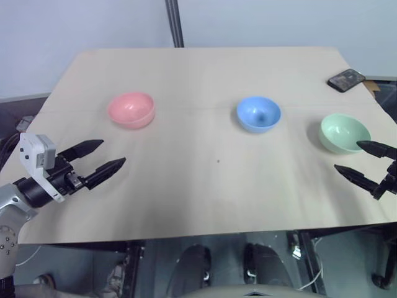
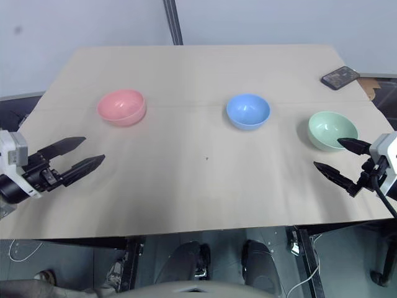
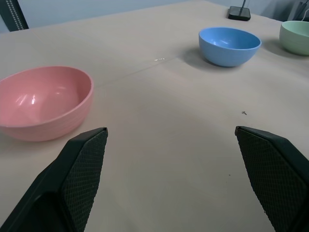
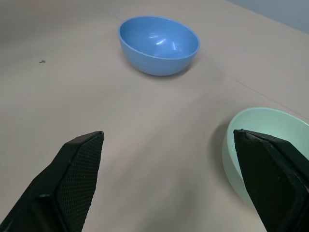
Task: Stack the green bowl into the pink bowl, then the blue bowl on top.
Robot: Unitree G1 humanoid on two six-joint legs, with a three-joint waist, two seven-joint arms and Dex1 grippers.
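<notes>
My left gripper [image 1: 102, 156] hangs nearest me over the near left part of the table [image 1: 205, 205], fingers spread wide and holding nothing. My right gripper [image 2: 335, 156] mirrors it over the near right edge, also spread wide and empty.

Outward from the left gripper, the pink bowl [image 1: 131, 110] sits upright on the left part of the table, a little beyond my fingertips and apart from them. Along my left wrist it shows as the closest thing, just past one finger [image 3: 82, 169], with the blue bowl [image 3: 230, 45] farther across and the green bowl [image 3: 295, 36] at the far side. That same view catches a tiny dark speck [image 3: 244, 113] on the bare wood.

Outward from the right gripper, the green bowl sits upright near the right edge. From my head, my upper right fingertip [image 2: 347, 144] overlaps its near rim; I cannot tell whether it touches. Along my right wrist, one finger [image 4: 275, 174] covers part of that bowl's near side, and the blue bowl stands well beyond, empty, its inside glossy.

The blue bowl rests mid-table between the other two, all three in a rough row and well apart from each other.

A dark phone [image 1: 346, 79] lies at the far right corner; my left wrist view shows it low and flat behind the blue bowl.
</notes>
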